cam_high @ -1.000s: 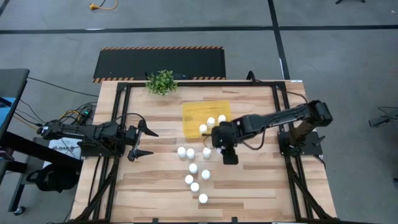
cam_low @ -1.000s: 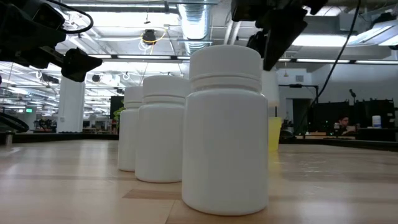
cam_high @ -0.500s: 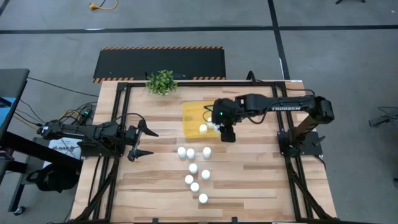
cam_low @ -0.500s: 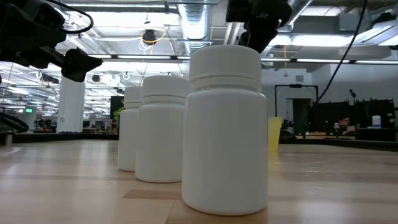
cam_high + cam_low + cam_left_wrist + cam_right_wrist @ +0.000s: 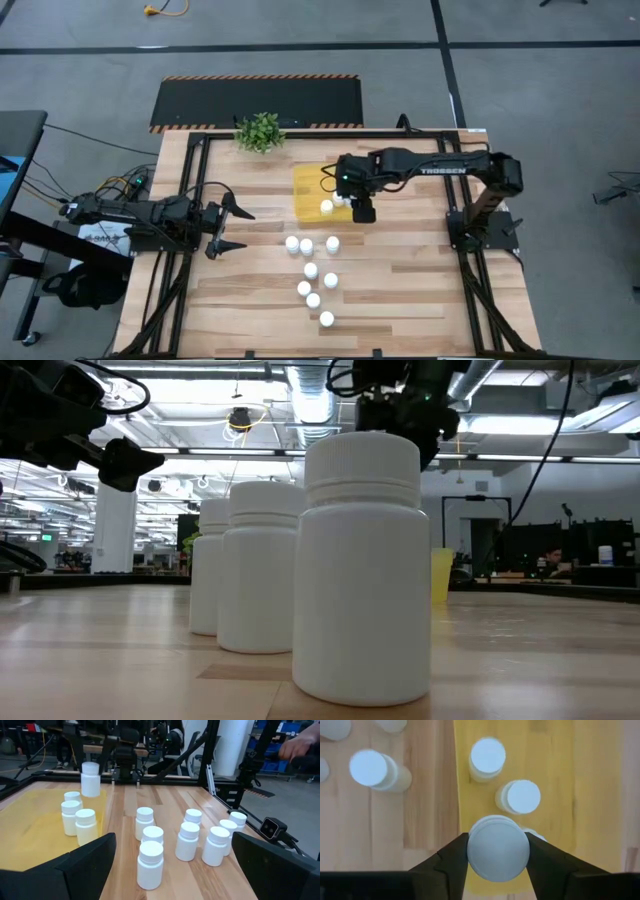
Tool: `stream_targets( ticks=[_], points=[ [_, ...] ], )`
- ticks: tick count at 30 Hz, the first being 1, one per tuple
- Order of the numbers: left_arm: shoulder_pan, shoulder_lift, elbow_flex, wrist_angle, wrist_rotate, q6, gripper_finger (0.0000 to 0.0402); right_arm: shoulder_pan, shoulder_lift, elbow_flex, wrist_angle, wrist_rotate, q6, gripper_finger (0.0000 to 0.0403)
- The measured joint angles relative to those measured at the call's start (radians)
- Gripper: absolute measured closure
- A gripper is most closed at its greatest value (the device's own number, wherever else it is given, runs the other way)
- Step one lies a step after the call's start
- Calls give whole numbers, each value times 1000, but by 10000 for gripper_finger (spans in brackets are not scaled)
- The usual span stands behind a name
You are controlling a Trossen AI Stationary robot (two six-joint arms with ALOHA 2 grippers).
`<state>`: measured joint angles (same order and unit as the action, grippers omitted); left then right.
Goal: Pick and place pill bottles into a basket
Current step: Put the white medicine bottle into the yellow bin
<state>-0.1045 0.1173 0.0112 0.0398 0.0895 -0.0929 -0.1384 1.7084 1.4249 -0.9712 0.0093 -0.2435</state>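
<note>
The basket is a shallow yellow tray point(image 5: 312, 180) on the far middle of the table, with three white pill bottles point(image 5: 70, 815) standing in it. Several more bottles point(image 5: 311, 270) stand upright on the wood nearer the front edge. My right gripper point(image 5: 362, 210) hangs over the tray's near right corner, shut on one bottle point(image 5: 90, 779). My left gripper point(image 5: 228, 225) waits open and level at the table's left side, holding nothing. My right gripper pinches the bottle between its two fingers, one on each side of its round top point(image 5: 471, 849). The fingers come from above, pointing steeply down. The bottle point(image 5: 498, 851) stays upright, cap up, lifted clear above the tray floor.
A small green potted plant point(image 5: 260, 131) stands at the far edge, left of the tray. Black frame rails run along the table's left and right sides. In the low view a bottle point(image 5: 362, 570) stands close to the camera. Bare wood lies right of the bottle cluster.
My right gripper has carried the bottle from above the loose bottles toward the table's far edge, to the tray's near right corner, its wrist turning a little. The bottle has stayed upright in the hold. The left arm has kept still.
</note>
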Motion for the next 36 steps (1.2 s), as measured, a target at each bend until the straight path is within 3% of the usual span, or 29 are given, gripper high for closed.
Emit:
stream_targets(
  ticks=[36],
  points=[
    [0, 0, 0, 0, 0, 4, 15, 10, 81, -11, 44, 3, -27, 236]
  ],
)
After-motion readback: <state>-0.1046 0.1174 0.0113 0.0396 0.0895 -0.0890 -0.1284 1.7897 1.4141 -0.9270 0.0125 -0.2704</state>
